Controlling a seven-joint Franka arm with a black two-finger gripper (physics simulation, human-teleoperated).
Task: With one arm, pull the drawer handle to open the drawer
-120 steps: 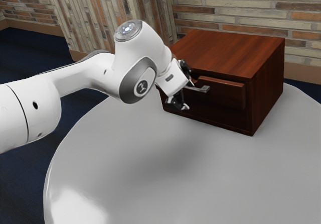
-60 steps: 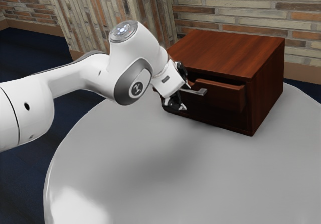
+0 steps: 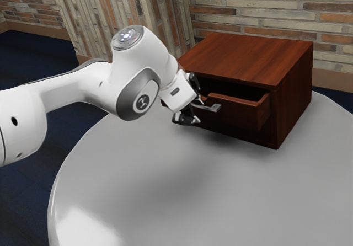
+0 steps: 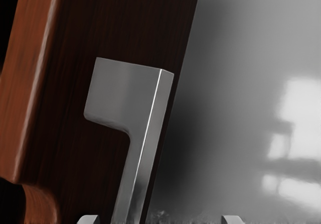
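The drawer (image 3: 242, 107) is located right of centre in the exterior view, partly drawn out of the dark wooden cabinet (image 3: 248, 53), which is seated on the round grey bench (image 3: 165, 191). The metal handle (image 3: 211, 107) projects from the drawer front toward the frame's left, and the claw (image 3: 190, 115) is positioned at its outer end. In the wrist view the handle is seen between the two fingertips (image 4: 88, 219), which are set well apart and are not pressed against it from both sides. The claw is therefore judged to be open and merely hooked around the handle. The main hazard follows from this: if the pull is angled off the drawer's line of travel, the handle can slide out between the fingers and contact can be lost. A skewed pull can also bind the drawer in its guides, in which case the whole cabinet may be dragged across the smooth bench instead. No brand, label or writing can be read. A small round mark on the arm's grey joint cap (image 3: 142, 99) cannot be made out.
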